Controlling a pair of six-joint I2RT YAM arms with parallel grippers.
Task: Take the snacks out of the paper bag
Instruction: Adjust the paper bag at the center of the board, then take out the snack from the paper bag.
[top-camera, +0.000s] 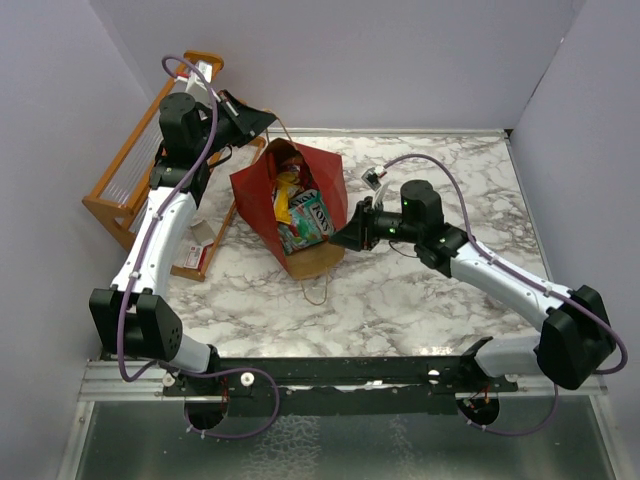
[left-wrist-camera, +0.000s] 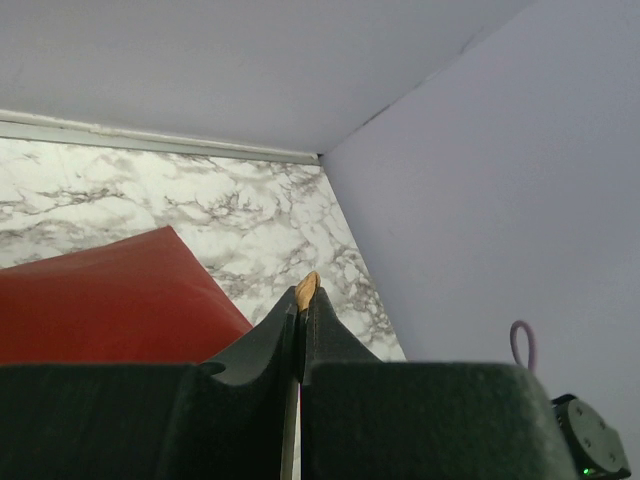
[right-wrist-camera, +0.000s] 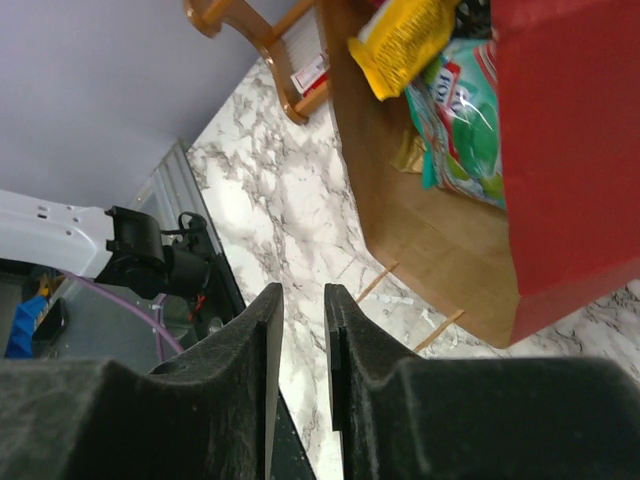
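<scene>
Bright, even, diffuse light from overhead in all three views, no hard glare. Top view is sharp, with soft faint shadows on the tabletop (top-camera: 420, 290) beside the paper bag (top-camera: 255, 190). Left wrist view: left tool (left-wrist-camera: 300, 300) near-black, detail lost, edges soft close to the lens; wall (left-wrist-camera: 480, 200) flat and clean. Right wrist view: right tool (right-wrist-camera: 303, 310) dark and blurry in the foreground; teal packet (right-wrist-camera: 470, 130) in focus with small glossy highlights.
</scene>
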